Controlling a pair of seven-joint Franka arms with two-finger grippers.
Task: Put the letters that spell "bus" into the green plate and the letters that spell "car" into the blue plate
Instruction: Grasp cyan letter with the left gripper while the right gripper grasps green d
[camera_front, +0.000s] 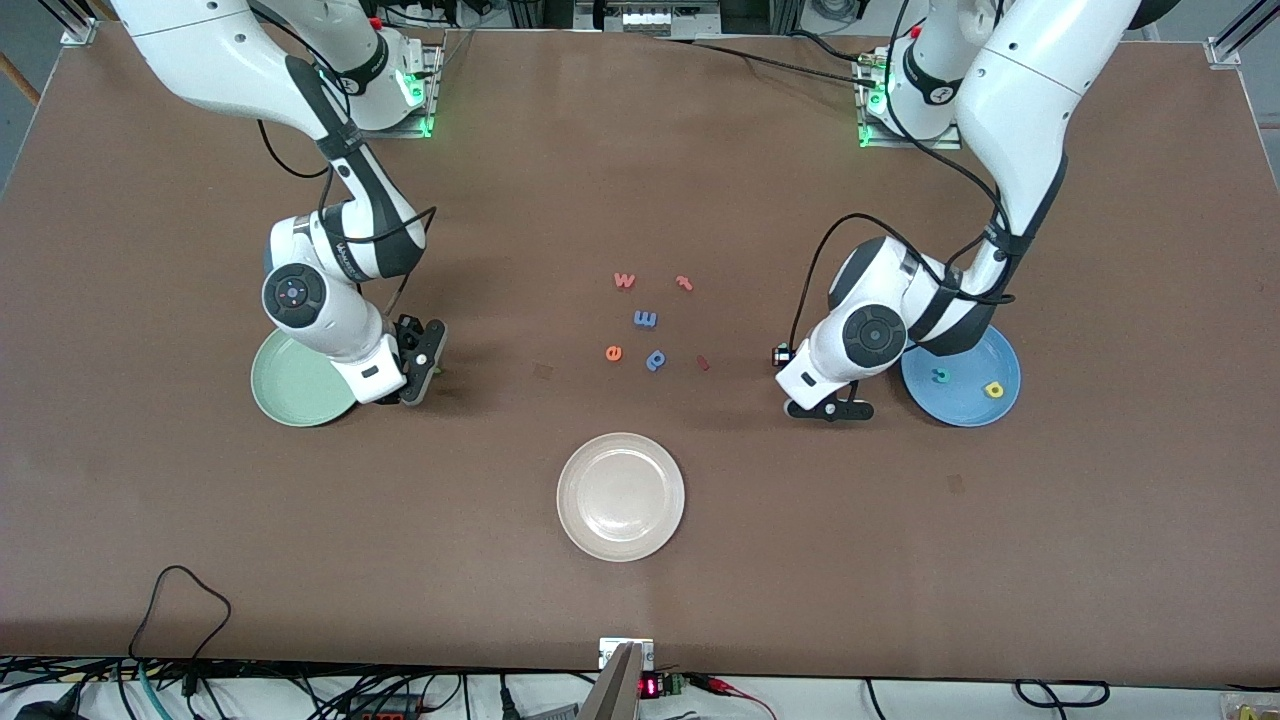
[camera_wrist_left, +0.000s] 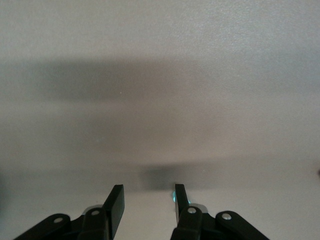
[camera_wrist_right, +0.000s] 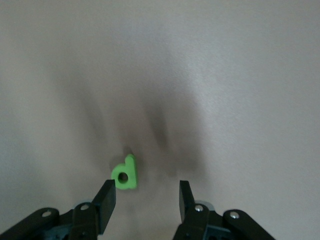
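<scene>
The green plate (camera_front: 290, 395) lies toward the right arm's end, partly covered by that arm. My right gripper (camera_front: 428, 372) is low over the table beside it, open. In the right wrist view a green d-shaped letter (camera_wrist_right: 125, 173) lies flat just past one fingertip of the right gripper (camera_wrist_right: 145, 184), not between the fingers. The blue plate (camera_front: 965, 402) toward the left arm's end holds a teal c (camera_front: 940, 375) and a yellow a-shaped letter (camera_front: 993, 390). My left gripper (camera_front: 832, 410) is down beside it, open (camera_wrist_left: 148, 187). A teal sliver (camera_wrist_left: 173, 195) peeks out against one finger.
A cream-white plate (camera_front: 566, 497) sits nearer the front camera, mid-table. Loose letters lie in the middle: an orange w (camera_front: 624, 280), an orange-red t (camera_front: 684, 283), a blue m (camera_front: 645, 319), an orange e (camera_front: 613, 352), a blue p (camera_front: 655, 360) and a small red piece (camera_front: 703, 362).
</scene>
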